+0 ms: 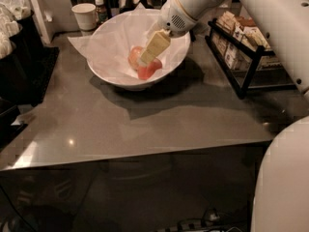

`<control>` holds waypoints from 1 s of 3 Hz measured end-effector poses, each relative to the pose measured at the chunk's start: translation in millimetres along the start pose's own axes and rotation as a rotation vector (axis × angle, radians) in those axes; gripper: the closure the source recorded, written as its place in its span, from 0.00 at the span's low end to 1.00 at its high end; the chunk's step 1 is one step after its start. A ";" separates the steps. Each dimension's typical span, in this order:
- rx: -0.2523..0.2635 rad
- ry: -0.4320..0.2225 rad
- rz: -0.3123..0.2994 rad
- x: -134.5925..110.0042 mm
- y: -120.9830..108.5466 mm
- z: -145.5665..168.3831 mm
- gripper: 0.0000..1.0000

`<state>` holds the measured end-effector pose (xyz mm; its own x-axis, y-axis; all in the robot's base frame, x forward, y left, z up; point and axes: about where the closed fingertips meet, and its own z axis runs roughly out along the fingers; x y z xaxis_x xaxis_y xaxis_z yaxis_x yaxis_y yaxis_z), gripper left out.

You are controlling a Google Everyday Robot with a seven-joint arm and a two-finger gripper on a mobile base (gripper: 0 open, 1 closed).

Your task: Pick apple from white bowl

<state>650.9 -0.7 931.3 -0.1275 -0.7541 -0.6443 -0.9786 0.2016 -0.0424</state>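
Note:
The white bowl [108,70] stands at the back middle of the grey table, lined with crumpled white paper. Two orange-red fruits lie in its bottom, slightly right of centre. My gripper [146,59] comes down from the upper right on the white arm and reaches into the bowl. Its cream tip lies right over the fruits and hides part of where they meet. One fruit shows on each side of the tip, paler at the upper left and redder at the lower right.
A small white paper cup [84,16] and a small bottle [100,9] stand behind the bowl on the left. A black wire rack [241,57] of packets stands at the right. Dark holders [19,52] line the left edge. My white body [282,178] fills the lower right.

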 end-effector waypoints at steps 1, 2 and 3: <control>-0.035 -0.008 0.001 -4.6 -4.7 17.7 0.30; -0.047 -0.011 0.031 0.6 -8.5 26.9 0.29; -0.051 -0.003 0.071 13.0 -9.5 32.3 0.29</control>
<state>663.8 7.7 898.7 -0.1963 -0.7372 -0.6465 -0.9741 0.2222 0.0425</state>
